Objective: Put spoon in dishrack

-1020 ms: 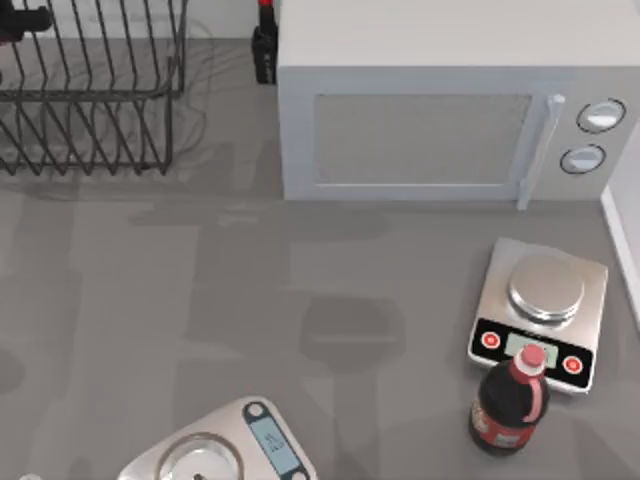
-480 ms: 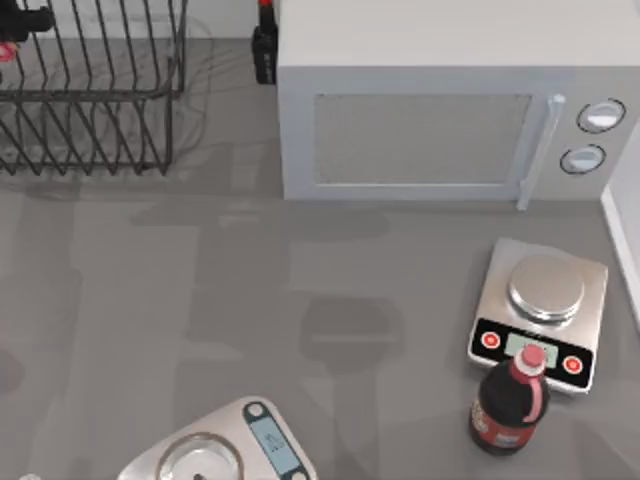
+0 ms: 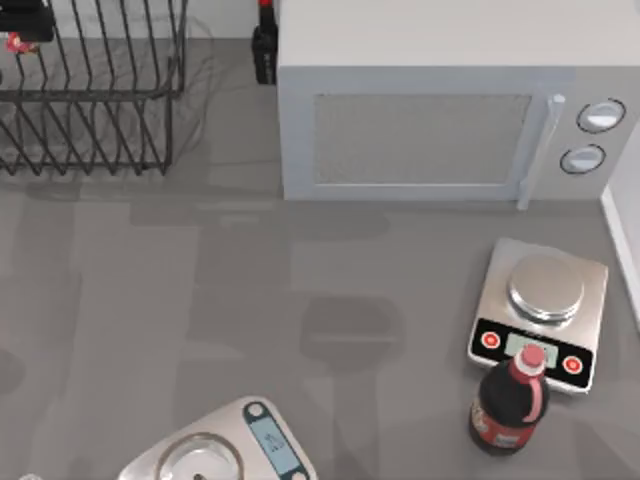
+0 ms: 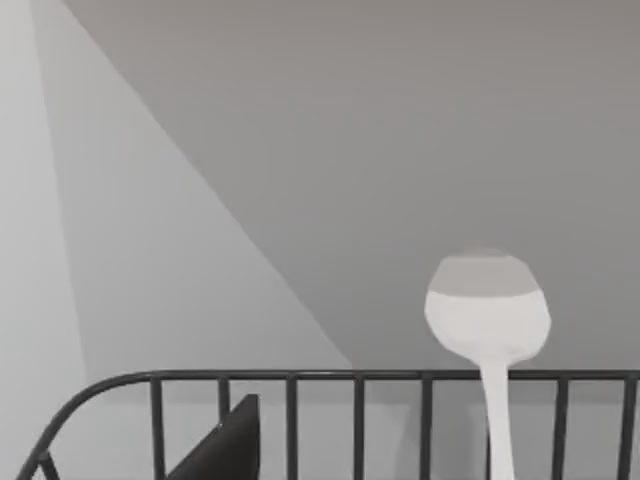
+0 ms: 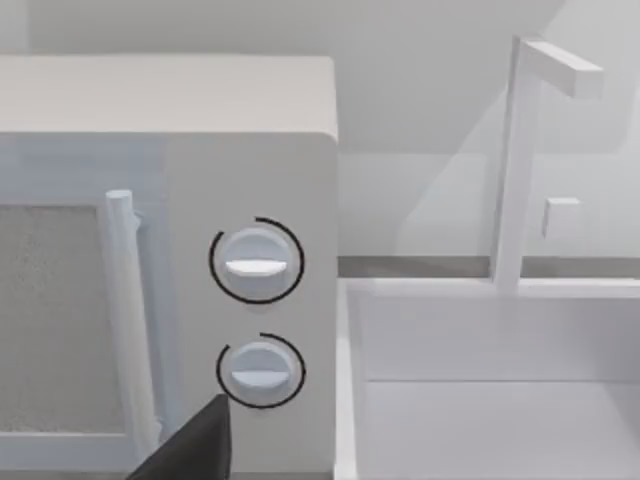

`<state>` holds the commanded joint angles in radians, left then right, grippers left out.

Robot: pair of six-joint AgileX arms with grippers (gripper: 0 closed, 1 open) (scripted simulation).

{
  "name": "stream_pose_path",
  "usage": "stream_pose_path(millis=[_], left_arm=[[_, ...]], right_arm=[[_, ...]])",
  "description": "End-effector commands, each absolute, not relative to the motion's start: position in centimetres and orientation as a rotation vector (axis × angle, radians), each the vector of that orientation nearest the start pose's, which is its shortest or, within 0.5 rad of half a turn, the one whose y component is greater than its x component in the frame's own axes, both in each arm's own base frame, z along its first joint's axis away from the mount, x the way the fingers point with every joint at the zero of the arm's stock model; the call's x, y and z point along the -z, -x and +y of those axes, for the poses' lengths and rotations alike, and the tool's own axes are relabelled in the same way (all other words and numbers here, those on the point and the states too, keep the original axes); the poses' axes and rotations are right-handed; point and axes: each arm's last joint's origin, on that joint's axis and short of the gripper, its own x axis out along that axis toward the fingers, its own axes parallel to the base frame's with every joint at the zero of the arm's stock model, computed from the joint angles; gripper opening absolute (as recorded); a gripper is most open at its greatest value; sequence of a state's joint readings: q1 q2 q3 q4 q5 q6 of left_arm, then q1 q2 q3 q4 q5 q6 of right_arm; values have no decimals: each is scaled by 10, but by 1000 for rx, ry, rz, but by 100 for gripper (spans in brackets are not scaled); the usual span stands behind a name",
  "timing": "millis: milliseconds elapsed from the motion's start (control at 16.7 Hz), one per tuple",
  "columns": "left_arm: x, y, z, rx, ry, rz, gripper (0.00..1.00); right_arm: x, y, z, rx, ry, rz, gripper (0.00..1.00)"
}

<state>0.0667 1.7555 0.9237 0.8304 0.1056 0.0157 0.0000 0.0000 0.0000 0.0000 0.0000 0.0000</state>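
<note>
the spoon [image 4: 487,330] is seen in the left wrist view running straight out ahead of the left gripper, its long axis in line with the gripper's reach, the oval bowl farthest from the jaws and the thin handle coming back toward them across the top bar of the dishrack [image 4: 300,378]. one dark fingertip [image 4: 222,445] shows beside the handle, but whether the jaws are clamped on the handle cannot be told, since the grip itself lies out of frame. in the top view the red knob of the spoon [image 3: 15,43] is found at the far left corner of the dishrack [image 3: 95,95], over the wires, so the left arm is judged much the nearer one. the coming move is judged to turn on lowering the spoon between the bars before letting go. the right gripper is parked facing the microwave [image 5: 170,250], and its jaw state cannot be told.
</note>
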Motion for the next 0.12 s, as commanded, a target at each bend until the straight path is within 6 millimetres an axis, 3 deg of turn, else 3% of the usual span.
stream_pose_path(millis=[120], left_arm=[[-218, -381, 25, 20, 0, 0, 100]], right_arm=[[-160, -106, -1, 0, 0, 0, 100]])
